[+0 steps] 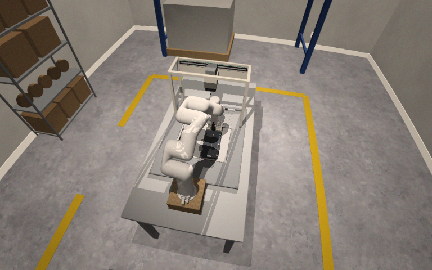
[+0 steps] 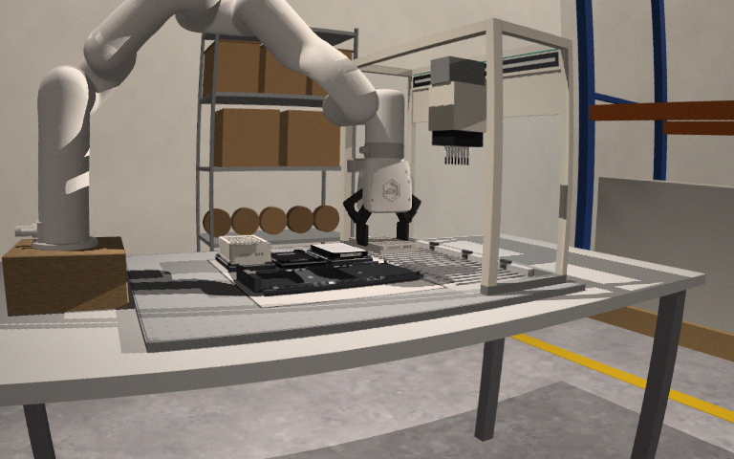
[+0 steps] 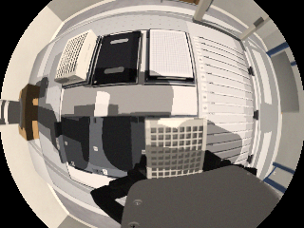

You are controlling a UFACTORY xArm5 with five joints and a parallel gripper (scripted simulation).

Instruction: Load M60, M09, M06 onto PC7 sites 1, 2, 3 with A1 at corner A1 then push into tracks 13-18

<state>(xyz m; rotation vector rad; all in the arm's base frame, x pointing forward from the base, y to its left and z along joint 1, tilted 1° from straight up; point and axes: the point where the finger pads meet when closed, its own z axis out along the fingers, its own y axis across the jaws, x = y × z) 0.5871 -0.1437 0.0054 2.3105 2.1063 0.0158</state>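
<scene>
My gripper (image 1: pixel 214 127) (image 2: pixel 384 238) (image 3: pixel 176 162) is shut on M06, a pale 96-well plate (image 2: pixel 394 247) (image 3: pixel 176 142), gripped by its two long sides. The plate is low, over the rail-side end of the black carrier PC7 (image 1: pixel 210 148) (image 2: pixel 335 279) (image 3: pixel 121 142); whether it touches the carrier is hidden. The carrier's other two sites, towards the arm's base, are empty. M09, a tall cream block (image 2: pixel 245 251) (image 3: pixel 75 59), is on S1. Nest S2 (image 3: pixel 116 57) is black and empty. M60, a flat white plate (image 2: pixel 337 248) (image 3: pixel 171 54), is on S3.
The rails (image 2: pixel 465 266) (image 3: pixel 228 83) run beyond the apron (image 3: pixel 185 102), with small dark blocks at their far end. A cream frame post (image 2: pixel 489 162) stands beside them. A pipetting head (image 1: pixel 211 76) (image 2: pixel 457 102) hangs above the rails, beyond my gripper.
</scene>
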